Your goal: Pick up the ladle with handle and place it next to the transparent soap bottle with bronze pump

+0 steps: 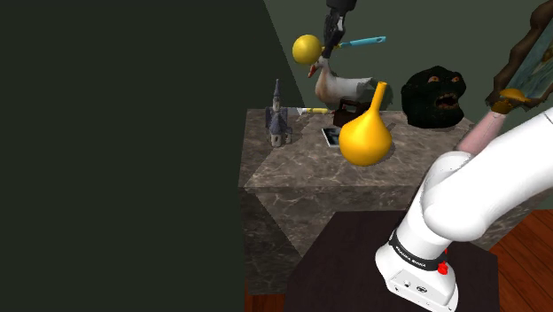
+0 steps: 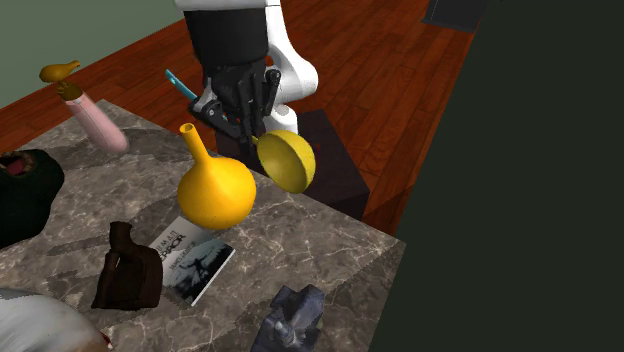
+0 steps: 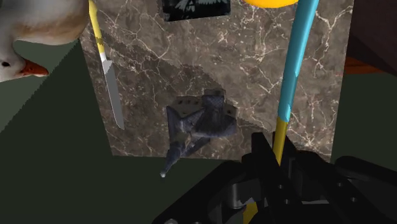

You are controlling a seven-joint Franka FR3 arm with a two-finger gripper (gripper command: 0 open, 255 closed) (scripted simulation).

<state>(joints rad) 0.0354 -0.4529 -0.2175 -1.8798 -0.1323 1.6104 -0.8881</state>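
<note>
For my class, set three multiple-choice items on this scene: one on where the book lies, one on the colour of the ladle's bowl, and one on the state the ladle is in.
1. Where does the book lie?
A. on the floor
B. on the marbled table, beside the yellow vase
C. in the robot's grasp

2. What colour is the bowl of the ladle?
A. red
B. white
C. yellow

3. What state is the ladle in?
A. lying flat on the table
B. clasped by the gripper, up off the table
C. standing inside the vase

Key:
1 B: the book lies flat on the tabletop next to the vase.
2 C: the bowl is yellow, on a teal handle.
3 B: the black fingers close on its handle, and the bowl hangs clear of the table.
</note>
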